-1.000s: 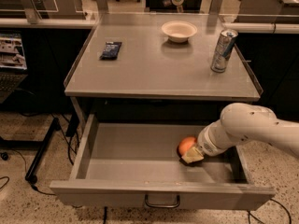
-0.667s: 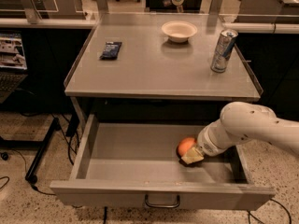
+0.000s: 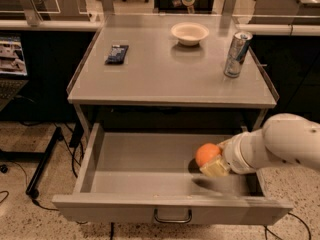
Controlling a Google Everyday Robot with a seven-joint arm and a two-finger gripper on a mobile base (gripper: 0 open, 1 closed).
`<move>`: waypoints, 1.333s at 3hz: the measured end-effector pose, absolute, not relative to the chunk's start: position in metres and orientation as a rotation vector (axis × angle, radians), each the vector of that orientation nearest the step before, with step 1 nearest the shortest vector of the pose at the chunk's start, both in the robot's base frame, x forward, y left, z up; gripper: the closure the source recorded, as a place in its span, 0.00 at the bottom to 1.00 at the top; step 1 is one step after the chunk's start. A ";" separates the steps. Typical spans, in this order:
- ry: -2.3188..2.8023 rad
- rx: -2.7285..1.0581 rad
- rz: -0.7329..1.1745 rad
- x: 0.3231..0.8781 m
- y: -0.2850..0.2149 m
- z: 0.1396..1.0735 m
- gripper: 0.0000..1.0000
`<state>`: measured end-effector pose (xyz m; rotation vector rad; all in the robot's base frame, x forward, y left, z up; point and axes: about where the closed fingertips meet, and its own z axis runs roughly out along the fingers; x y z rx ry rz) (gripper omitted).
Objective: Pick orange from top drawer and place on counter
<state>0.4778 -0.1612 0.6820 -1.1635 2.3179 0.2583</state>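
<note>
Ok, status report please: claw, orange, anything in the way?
Claw down in open top drawer, right side, against the orange. Orange not yet on counter. Counter holds white bowl, drink can, dark packet.

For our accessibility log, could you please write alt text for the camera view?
A white robot arm reaches from the right into the open top drawer, its gripper closed on the orange near the drawer's right side. On the counter above are a white bowl, a drink can and a dark packet.
</note>
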 end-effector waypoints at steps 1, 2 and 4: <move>2.219 -1.124 0.238 0.463 -0.164 0.739 1.00; 2.133 -1.150 0.233 0.470 -0.154 0.797 1.00; 2.059 -1.252 0.149 0.543 -0.100 0.884 1.00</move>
